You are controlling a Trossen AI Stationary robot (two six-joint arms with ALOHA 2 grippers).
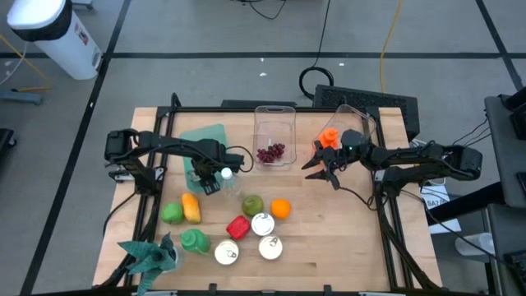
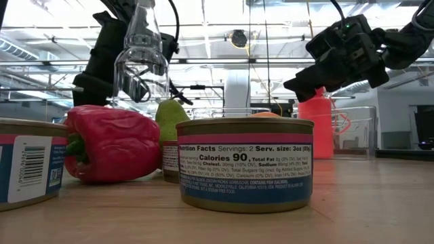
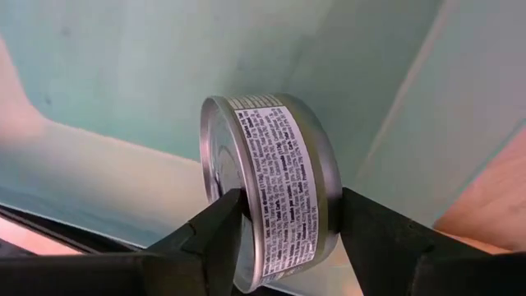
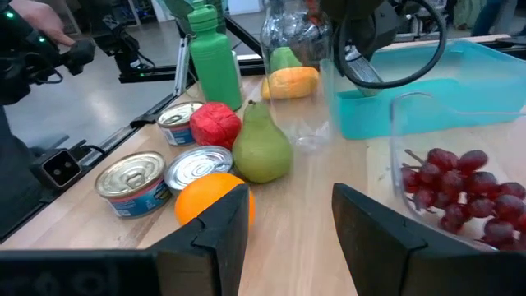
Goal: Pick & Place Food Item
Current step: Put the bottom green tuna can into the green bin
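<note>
Table (image 1: 345,238) of pale wood, seen from above, with both arms reaching inward from its two sides. The left gripper (image 3: 288,226) is clamped on a small tin can (image 3: 271,185), one finger (image 3: 218,234) on its flat end and the other against the opposite end, so that the can stands on edge with its printed label facing the wrist camera. Behind the can lies the teal surface of a bin (image 3: 164,66); in the high view the same gripper (image 1: 205,177) sits over the teal bin (image 1: 205,136) at the table's left-centre, just beside a clear plastic bottle (image 1: 225,176).

The right gripper (image 4: 283,214) holds nothing; its fingers stand moderately apart with bare table showing between them. In the high view it (image 1: 316,168) hovers to the right of a clear container (image 1: 275,119) that holds red grapes (image 1: 271,152), with an orange cup (image 1: 329,137) close behind it.

Remaining food items are grouped in the near-centre of the table: a pear (image 4: 261,148), an orange (image 4: 209,201), a red pepper (image 4: 215,123), a yellow pepper (image 4: 289,82), a green bottle (image 4: 214,57) and three further cans (image 1: 263,224). From table height, one can (image 2: 245,163) fills the foreground, with the red pepper (image 2: 108,152) to its side.
</note>
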